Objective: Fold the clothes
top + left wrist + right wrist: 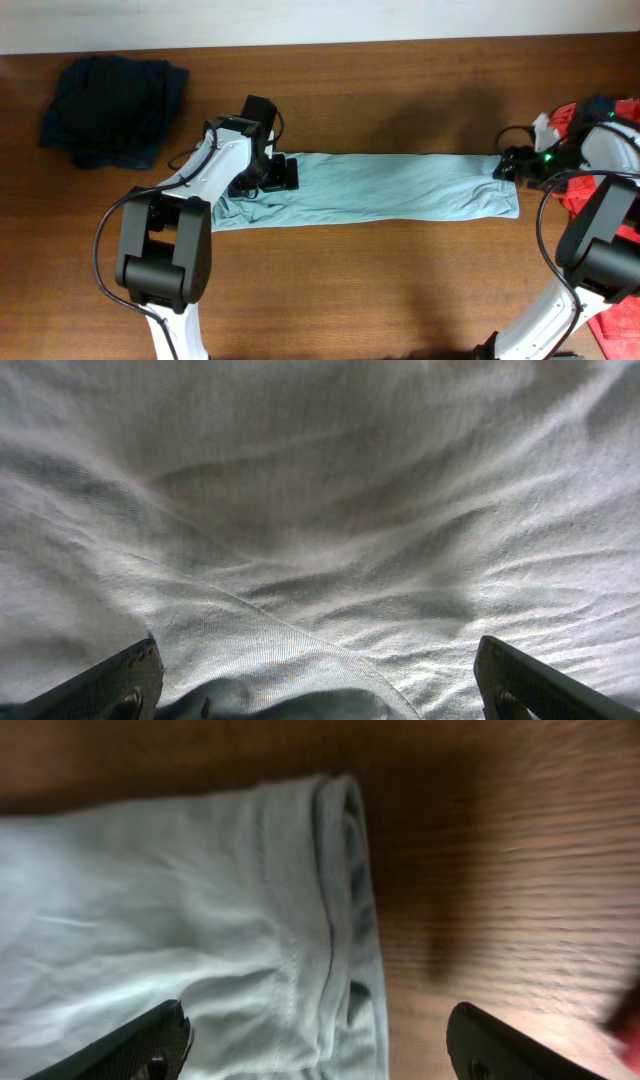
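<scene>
Navy garment, bunched, far left of the wooden worktop. Left gripper: jaws wide, over the left end of the pale teal T-shirt (folded into a long band, flat, mid-worktop). Right gripper: jaws wide, at the band's right end. Red shirt, far right edge.

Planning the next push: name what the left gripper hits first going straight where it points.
The left gripper would meet the pale T-shirt first; its wrinkled cloth fills the view between the open jaws, seemingly close.
</scene>
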Controlling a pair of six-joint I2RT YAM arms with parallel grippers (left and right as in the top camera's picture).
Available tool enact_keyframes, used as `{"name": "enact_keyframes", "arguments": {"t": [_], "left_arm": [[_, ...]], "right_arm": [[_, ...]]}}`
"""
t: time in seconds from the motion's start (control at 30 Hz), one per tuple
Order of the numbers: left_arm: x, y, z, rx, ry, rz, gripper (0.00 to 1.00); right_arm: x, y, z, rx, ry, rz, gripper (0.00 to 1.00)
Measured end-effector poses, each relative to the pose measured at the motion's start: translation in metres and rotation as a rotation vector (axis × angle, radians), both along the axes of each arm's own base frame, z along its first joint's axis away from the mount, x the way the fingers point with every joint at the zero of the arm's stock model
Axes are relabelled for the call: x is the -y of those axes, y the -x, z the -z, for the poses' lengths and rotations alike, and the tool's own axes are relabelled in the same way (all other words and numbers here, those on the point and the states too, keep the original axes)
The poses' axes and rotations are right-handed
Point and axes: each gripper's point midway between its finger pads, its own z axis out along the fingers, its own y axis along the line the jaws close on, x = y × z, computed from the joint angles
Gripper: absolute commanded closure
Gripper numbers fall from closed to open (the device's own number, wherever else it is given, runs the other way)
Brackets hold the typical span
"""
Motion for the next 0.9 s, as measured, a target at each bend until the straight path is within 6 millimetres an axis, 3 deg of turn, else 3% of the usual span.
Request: {"name": "enact_keyframes", "arguments": {"t": [0.1, 0.23, 0.5, 0.57, 0.6, 0.67, 0.9], "left_arm": [[0.0, 0.0, 0.0, 0.0, 0.0, 0.0, 0.01], [0.0, 0.0, 0.0, 0.0, 0.0, 0.0, 0.01], [0.0, 0.0, 0.0, 0.0, 0.0, 0.0, 0.01], [0.0, 0.0, 0.0, 0.0, 0.0, 0.0, 0.01], [0.0, 0.0, 0.0, 0.0, 0.0, 0.0, 0.01], [0.0, 0.0, 0.0, 0.0, 0.0, 0.0, 0.01], [0.0, 0.0, 0.0, 0.0, 0.0, 0.0, 0.01]], "right_arm": [[-0.002, 0.001, 0.009, 0.029, 0.006, -0.014, 0.15], [-0.009, 0.0, 0.011, 0.066, -0.001, -0.039, 0.34], [-0.061, -0.008, 0.013, 0.06, -0.026, -0.163, 0.43], [-0.069, -0.009, 0.014, 0.052, -0.002, -0.197, 0.62], [-0.072, -0.009, 0.016, 0.041, 0.017, -0.204, 0.79], [-0.073, -0.007, 0.019, 0.021, 0.049, -0.217, 0.96], [-0.072, -0.005, 0.019, 0.0, 0.071, -0.202, 0.96]]}}
